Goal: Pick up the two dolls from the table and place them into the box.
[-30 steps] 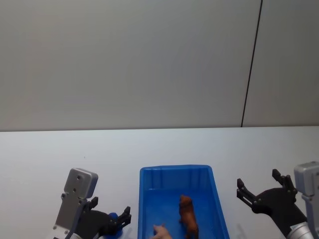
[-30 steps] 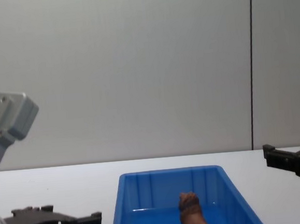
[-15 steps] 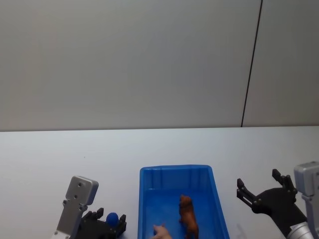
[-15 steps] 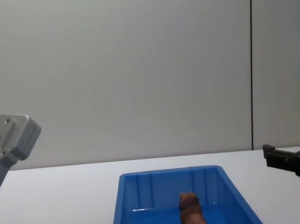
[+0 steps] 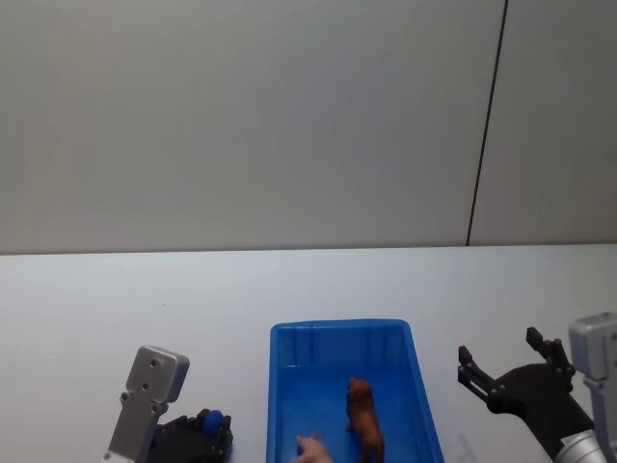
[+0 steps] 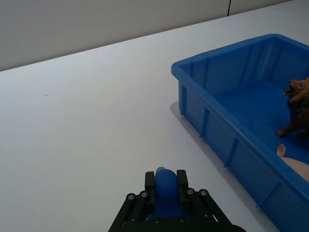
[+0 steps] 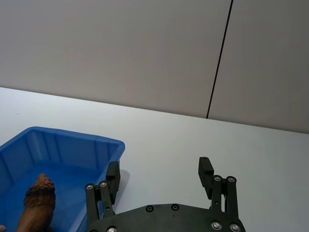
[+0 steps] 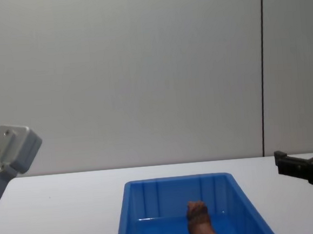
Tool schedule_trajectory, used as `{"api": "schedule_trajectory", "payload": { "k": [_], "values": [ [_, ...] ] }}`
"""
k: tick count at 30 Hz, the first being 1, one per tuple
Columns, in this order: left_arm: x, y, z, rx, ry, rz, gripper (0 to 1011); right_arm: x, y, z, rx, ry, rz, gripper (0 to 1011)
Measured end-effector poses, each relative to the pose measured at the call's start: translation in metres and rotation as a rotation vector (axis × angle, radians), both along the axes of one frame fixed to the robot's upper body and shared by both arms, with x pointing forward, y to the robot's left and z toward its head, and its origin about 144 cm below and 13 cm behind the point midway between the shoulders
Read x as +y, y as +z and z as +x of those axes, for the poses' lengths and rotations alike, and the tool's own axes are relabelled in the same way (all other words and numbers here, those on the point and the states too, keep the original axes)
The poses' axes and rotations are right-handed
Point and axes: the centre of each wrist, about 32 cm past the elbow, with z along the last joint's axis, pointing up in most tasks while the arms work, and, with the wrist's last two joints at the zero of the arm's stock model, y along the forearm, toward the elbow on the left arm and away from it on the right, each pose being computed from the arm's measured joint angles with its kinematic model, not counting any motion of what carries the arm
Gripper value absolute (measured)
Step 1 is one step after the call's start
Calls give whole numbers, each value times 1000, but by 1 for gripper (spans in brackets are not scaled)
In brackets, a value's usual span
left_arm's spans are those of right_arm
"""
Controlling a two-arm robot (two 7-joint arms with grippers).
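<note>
No lettering to read anywhere here: no text, label, brand, number or sign stands on any surface in these views.

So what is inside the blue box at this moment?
The box holds the reddish-brown animal figure, standing on its floor. A pale pinkish thing shows at the near end, cut off by the picture's edge. The blue toy is outside, between the left gripper's fingers.
</note>
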Motion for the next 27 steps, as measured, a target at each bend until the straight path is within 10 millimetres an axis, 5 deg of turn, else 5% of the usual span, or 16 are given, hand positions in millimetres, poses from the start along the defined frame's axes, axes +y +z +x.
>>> {"api": "schedule_trajectory", "payload": {
  "k": [27],
  "values": [
    [-9,35,11,-258,-164,-53,110,0,0,0,0,0,0,1001]
  ]
}}
